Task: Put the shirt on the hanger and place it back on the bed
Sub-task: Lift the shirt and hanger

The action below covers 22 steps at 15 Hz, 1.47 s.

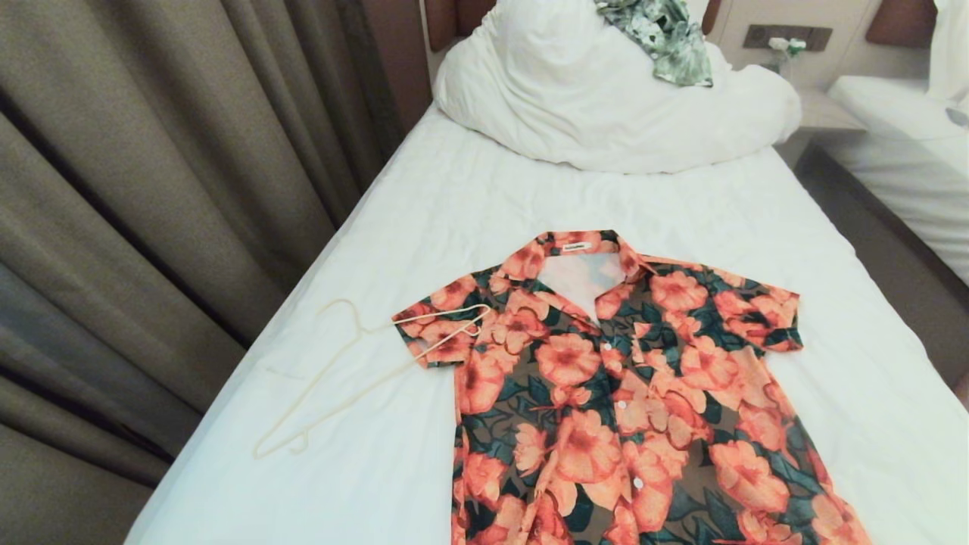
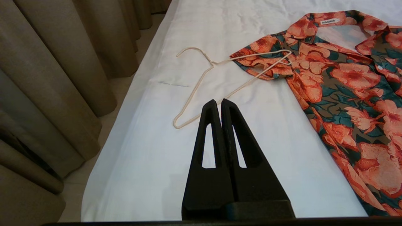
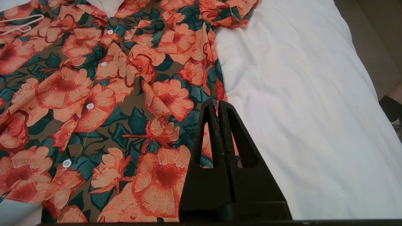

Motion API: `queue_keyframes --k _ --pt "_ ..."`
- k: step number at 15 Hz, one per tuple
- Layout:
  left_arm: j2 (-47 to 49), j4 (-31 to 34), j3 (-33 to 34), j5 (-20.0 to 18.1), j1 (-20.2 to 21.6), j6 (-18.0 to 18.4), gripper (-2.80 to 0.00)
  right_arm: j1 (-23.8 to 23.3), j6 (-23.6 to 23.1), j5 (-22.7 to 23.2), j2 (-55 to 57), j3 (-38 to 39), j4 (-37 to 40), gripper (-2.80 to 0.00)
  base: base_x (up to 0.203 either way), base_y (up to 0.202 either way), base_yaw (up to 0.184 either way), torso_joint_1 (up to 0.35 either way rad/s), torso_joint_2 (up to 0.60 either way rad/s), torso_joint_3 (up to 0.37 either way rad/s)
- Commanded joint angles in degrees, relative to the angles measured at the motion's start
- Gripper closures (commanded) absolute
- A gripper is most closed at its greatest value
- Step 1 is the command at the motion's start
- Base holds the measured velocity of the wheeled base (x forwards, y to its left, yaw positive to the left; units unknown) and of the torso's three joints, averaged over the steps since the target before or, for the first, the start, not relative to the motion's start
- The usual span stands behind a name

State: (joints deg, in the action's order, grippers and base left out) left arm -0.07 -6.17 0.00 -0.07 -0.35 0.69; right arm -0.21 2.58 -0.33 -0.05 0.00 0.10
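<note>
While the shirt [image 1: 628,393] is lying flat on the bed [image 1: 454,197] with the hanger [image 1: 356,371] overlapping its left sleeve, left gripper [image 2: 219,101] and right gripper [image 3: 216,102] are hovering nearside, jaws closed, empty.

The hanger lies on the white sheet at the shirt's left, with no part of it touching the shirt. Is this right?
Not quite. The hanger does lie on the sheet at the shirt's left, but one end rests on the shirt's sleeve, as the head view shows.
</note>
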Motion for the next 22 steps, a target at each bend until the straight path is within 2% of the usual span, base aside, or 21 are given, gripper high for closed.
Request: queue_keyframes --k 1,6,9,17,20,22 --pt "0.1 -0.1 2.3 0.0 0.0 0.0 0.00 0.0 0.0 0.0 0.0 0.1 0.0 0.00 0.000 0.000 0.000 0.000 0.00 0.000" --pt "0.1 -0.1 2.3 0.0 0.0 0.0 0.00 0.0 0.0 0.0 0.0 0.1 0.0 0.00 0.000 0.000 0.000 0.000 0.00 0.000" --pt "0.1 -0.1 2.3 0.5 0.0 -2.8 0.00 0.0 0.0 0.0 0.0 0.1 0.0 0.00 0.000 0.000 0.000 0.000 0.00 0.000" --pt "0.1 -0.6 2.1 0.9 0.0 -2.4 0.00 -0.1 0.1 0.0 0.0 0.1 0.0 0.00 0.000 0.000 0.000 0.000 0.00 0.000" --pt "1.3 1.5 -5.5 -1.6 0.0 -2.4 0.00 0.0 0.1 0.0 0.0 0.1 0.0 0.00 0.000 0.000 0.000 0.000 0.00 0.000" --pt "6.9 3.4 -9.5 -3.3 0.0 -2.6 0.00 0.0 0.0 0.0 0.0 0.1 0.0 0.00 0.000 0.000 0.000 0.000 0.00 0.000"
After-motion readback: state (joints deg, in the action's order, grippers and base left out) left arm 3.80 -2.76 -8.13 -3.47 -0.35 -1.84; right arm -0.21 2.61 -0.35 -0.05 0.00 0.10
